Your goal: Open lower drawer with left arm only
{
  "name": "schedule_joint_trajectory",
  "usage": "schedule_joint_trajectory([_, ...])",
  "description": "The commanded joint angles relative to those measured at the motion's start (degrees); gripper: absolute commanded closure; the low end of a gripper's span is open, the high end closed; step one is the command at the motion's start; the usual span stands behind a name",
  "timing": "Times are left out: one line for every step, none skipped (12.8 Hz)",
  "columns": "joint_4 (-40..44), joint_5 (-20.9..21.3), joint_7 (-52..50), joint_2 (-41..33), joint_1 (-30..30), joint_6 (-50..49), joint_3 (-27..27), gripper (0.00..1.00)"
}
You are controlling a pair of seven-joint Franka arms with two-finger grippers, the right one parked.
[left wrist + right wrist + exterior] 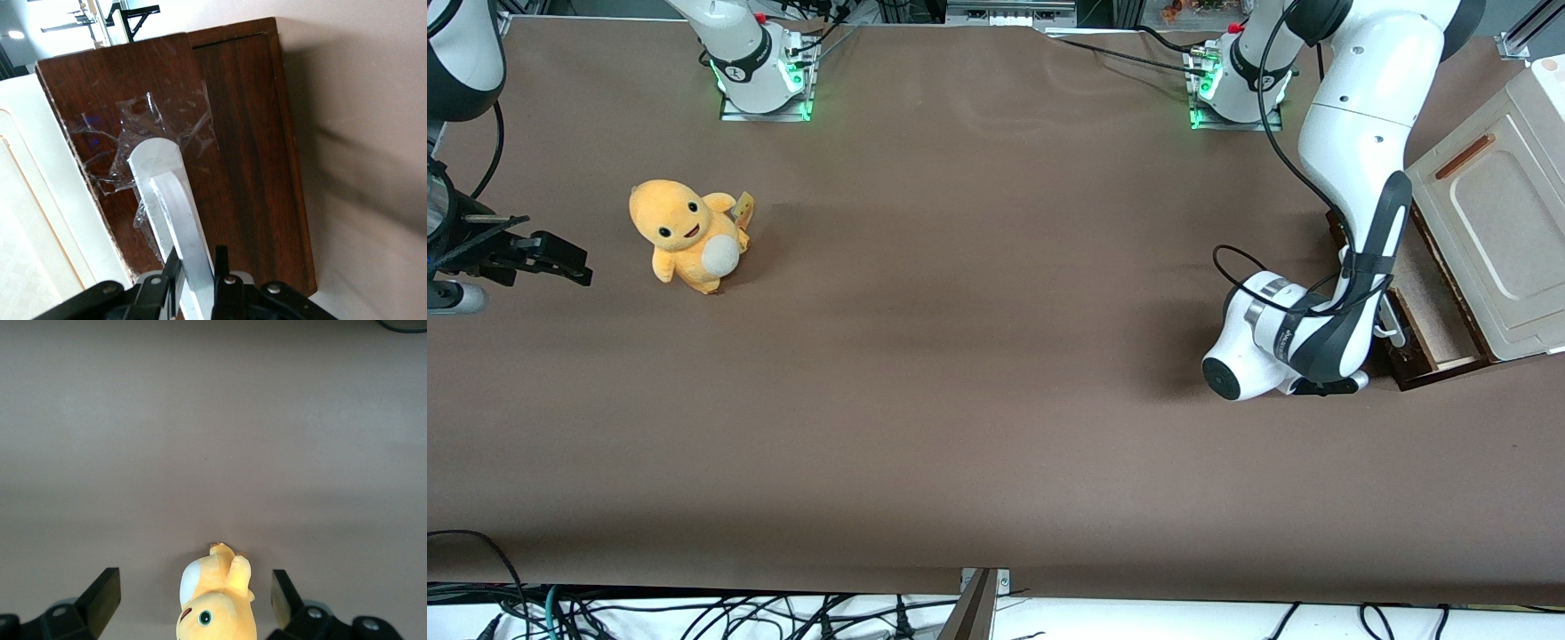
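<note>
1. At the working arm's end of the table: lower drawer (1430, 302), pulled partly out, pale inside showing, dark wooden front (220, 133) carrying a white bar handle (175, 220).
2. Gripper (197, 288) of the left arm (1352, 178), low at the drawer front, its black fingers (175, 267) closed around the handle.
3. Cream cabinet (1503, 213) above the drawer.
4. Toward the parked arm's end: yellow plush toy (687, 235) standing on the brown table (978, 356).
</note>
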Motion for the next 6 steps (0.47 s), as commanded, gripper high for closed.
schedule_joint_trajectory([2.71, -3.32, 3.17, 1.52, -1.65, -0.66, -0.46, 0.98])
schedule_joint_trajectory([2.79, -3.41, 3.26, 1.52, -1.65, -0.57, -0.46, 0.88])
schedule_joint_trajectory([2.88, -3.67, 3.26, 1.35, -1.56, -0.49, -0.46, 0.25])
schedule_joint_trajectory([2.88, -3.67, 3.09, 1.26, -1.47, -0.31, -0.46, 0.0])
schedule_joint_trajectory([2.97, -3.67, 3.43, 1.08, -1.12, -0.22, -0.46, 0.0])
schedule_joint_trajectory([4.19, -3.76, 3.87, 0.91, -0.86, -0.05, -0.55, 0.0])
